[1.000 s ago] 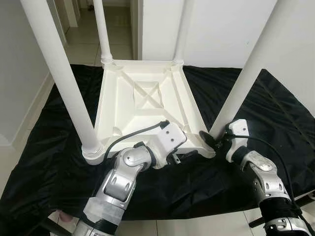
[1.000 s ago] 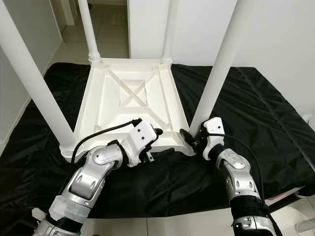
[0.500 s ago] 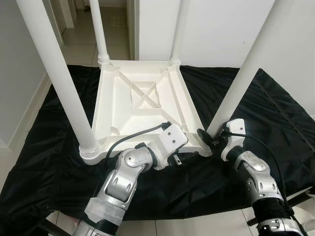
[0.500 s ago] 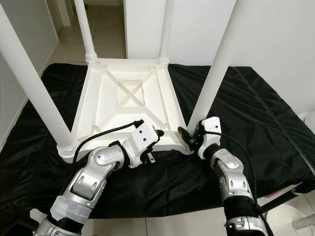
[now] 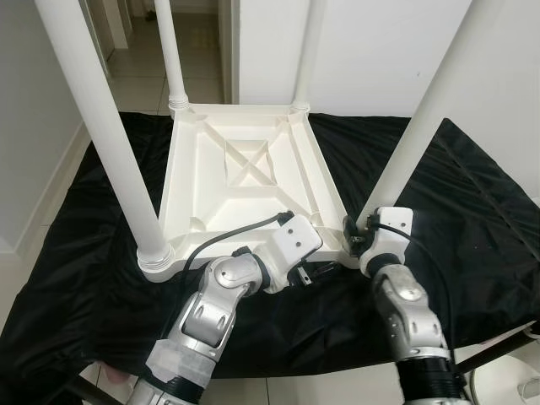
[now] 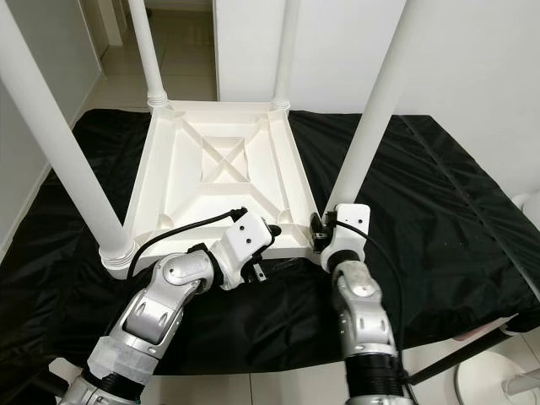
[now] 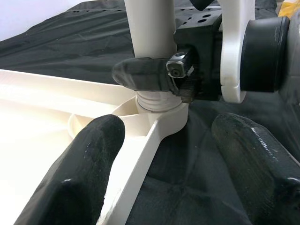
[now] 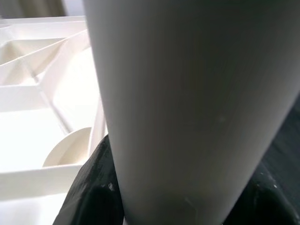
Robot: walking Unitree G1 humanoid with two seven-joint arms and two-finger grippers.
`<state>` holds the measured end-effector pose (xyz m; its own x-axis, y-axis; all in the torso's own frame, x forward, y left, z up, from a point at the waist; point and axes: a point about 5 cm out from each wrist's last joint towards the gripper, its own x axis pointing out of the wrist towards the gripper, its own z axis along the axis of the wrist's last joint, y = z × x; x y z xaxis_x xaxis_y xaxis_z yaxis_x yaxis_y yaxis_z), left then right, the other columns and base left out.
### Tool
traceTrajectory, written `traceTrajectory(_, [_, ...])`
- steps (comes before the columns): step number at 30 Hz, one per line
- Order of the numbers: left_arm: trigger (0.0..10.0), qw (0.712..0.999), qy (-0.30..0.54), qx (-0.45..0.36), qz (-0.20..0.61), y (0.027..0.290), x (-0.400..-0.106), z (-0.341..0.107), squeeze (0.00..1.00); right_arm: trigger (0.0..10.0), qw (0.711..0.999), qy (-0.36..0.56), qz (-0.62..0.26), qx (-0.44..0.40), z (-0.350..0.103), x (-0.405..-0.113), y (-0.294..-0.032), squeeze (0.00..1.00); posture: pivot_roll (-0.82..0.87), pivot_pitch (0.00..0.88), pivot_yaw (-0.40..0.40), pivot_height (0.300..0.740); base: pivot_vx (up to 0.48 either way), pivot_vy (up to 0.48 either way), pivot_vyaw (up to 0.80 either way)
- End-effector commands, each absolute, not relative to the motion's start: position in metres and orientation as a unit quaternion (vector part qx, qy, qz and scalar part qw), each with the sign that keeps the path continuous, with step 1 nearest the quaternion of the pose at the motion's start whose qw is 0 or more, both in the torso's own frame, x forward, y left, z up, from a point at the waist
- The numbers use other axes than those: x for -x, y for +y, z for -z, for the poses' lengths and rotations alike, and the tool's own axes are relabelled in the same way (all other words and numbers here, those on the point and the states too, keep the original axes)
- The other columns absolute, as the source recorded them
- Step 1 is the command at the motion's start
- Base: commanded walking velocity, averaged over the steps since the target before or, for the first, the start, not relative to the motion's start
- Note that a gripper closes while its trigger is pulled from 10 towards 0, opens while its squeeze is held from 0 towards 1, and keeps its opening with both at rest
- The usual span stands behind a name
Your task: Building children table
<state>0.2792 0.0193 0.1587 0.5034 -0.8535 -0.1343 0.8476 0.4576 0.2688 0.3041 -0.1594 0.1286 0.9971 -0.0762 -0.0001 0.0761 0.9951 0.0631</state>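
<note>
A white children's table lies upside down on a black cloth, its four legs pointing up. My right gripper is at the foot of the near right leg, shut around it just above the corner socket. In the right wrist view that leg sits between the two black fingers. My left gripper is at the table's near edge, open. In the left wrist view its fingers straddle the rim, with one finger of the right gripper across the leg's foot.
The black cloth covers the work table under the children's table. The near left leg stands tall beside my left arm. A white wall is behind, and a tiled hallway opens at the far left.
My right gripper has turned about the leg's foot, its wrist swinging left. The left gripper has hardly moved. The camera shifted slightly.
</note>
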Motion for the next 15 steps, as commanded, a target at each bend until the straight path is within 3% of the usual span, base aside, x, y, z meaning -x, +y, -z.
traceTrajectory(1, [10.0, 0.878, -0.019, -0.152, 0.452, 0.020, -0.285, -0.161, 0.00, 10.0, 0.991, 0.011, 0.124, -0.058, -0.123, -0.301, -0.157, 0.00, -0.05, 0.012, -0.009, 0.740, 0.000, 0.000, 0.00])
traceTrajectory(5, [10.0, 0.879, -0.019, -0.152, 0.451, 0.019, -0.285, -0.161, 0.00, 10.0, 0.980, 0.008, 0.182, -0.076, -0.125, -0.300, -0.150, 0.00, -0.05, 0.012, -0.009, 0.740, 0.000, 0.000, 0.00])
traceTrajectory(15, [10.0, 0.884, -0.022, -0.148, 0.444, 0.021, -0.286, -0.163, 0.00, 10.0, 0.988, -0.002, 0.136, -0.075, -0.133, -0.300, -0.141, 0.00, -0.05, 0.014, -0.021, 0.740, 0.000, 0.000, 0.00])
